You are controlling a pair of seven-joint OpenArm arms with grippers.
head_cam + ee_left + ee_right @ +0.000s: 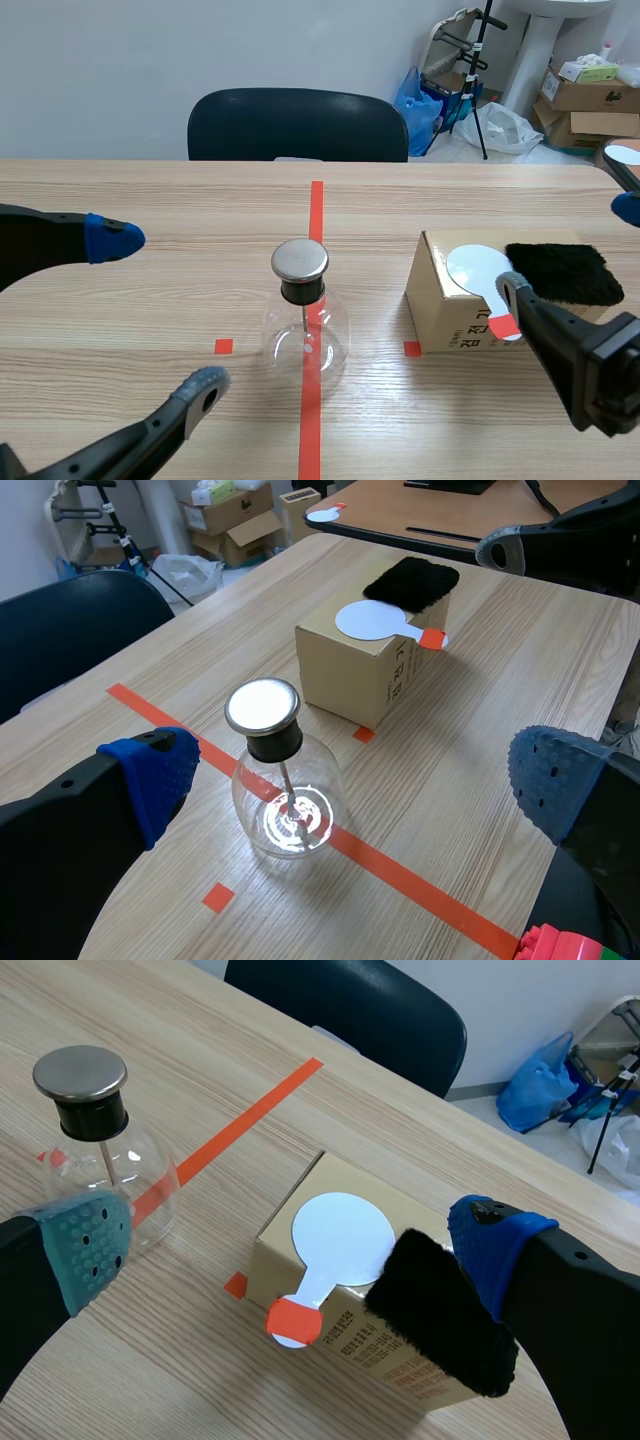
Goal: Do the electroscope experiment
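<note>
Partly, right gripper (570,247) hides disc paddle (472,268) handle.

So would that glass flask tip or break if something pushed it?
Probably fragile: the flask looks like thin clear glass. Its round body may roll if tipped, and the metal cap on its narrow neck likely makes it top-heavy.

I saw bright, even light over the worktop (150,200), with only faint, soft shadows beside the flask (305,340) and the box (445,310). From the left wrist, glare washed out the flask's metal cap (262,706) and glinted inside its glass base.
</note>
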